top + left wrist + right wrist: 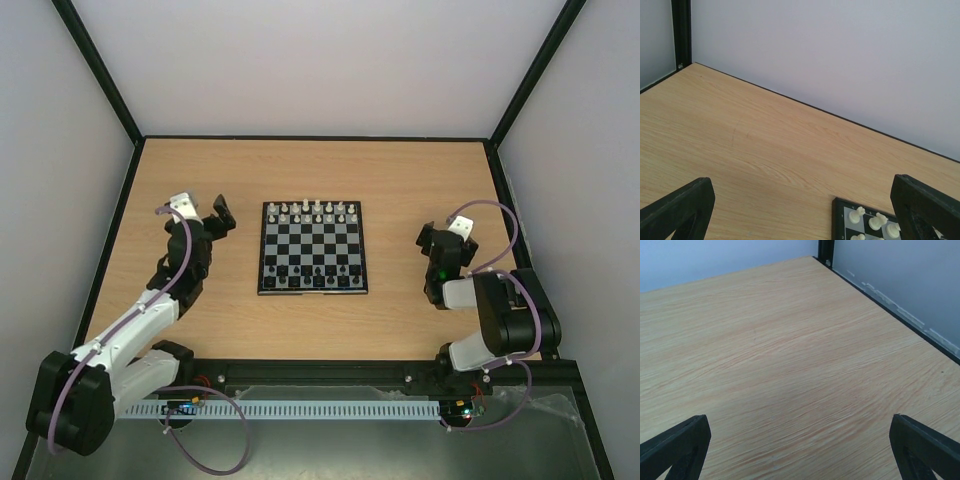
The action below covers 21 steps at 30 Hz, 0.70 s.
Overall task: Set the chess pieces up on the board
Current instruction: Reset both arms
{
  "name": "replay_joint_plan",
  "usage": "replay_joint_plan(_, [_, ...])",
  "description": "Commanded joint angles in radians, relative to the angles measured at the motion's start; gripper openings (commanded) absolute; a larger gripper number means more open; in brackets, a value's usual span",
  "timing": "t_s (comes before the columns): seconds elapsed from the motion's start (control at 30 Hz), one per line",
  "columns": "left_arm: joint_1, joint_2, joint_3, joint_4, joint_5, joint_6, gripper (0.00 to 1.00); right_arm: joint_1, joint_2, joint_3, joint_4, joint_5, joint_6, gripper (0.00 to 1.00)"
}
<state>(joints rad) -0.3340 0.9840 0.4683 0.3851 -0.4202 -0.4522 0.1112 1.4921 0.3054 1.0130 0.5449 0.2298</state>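
Observation:
The board (313, 245) lies flat in the middle of the table. White chess pieces (312, 212) stand along its two far rows and black chess pieces (316, 272) along its near rows. My left gripper (224, 214) hovers open just left of the board's far left corner, holding nothing. In the left wrist view the left gripper (805, 210) spans bare wood, with the board's corner (836, 220) and white pieces (857, 215) near its right finger (925, 205). My right gripper (436, 236) is open and empty to the right of the board; in its wrist view the right gripper (800, 450) is over bare table.
Black-framed white walls (300, 60) enclose the wooden table (400, 170) on three sides. The far right corner post (826, 250) shows in the right wrist view. Both arm bases sit on the rail (320, 375) at the near edge.

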Motion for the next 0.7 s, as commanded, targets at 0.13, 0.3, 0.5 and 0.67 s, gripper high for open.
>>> replay_joint_plan(0.13, [0.022,0.014,-0.099,0.247,0.002,0.122,0.99,-0.002,-0.027,-0.062,0.165,-0.074,-0.037,0.99])
replay_joint_plan(0.3, [0.027,0.073,-0.120,0.320,-0.042,0.140,0.99,-0.002,-0.037,-0.088,0.204,-0.076,-0.036,0.99])
replay_joint_plan(0.5, [0.030,0.213,-0.119,0.434,-0.069,0.167,0.99,-0.003,-0.063,-0.170,0.327,-0.087,-0.040,0.99])
replay_joint_plan(0.67, [0.035,0.306,-0.097,0.495,-0.027,0.188,1.00,-0.001,-0.024,-0.197,0.408,-0.163,-0.082,0.99])
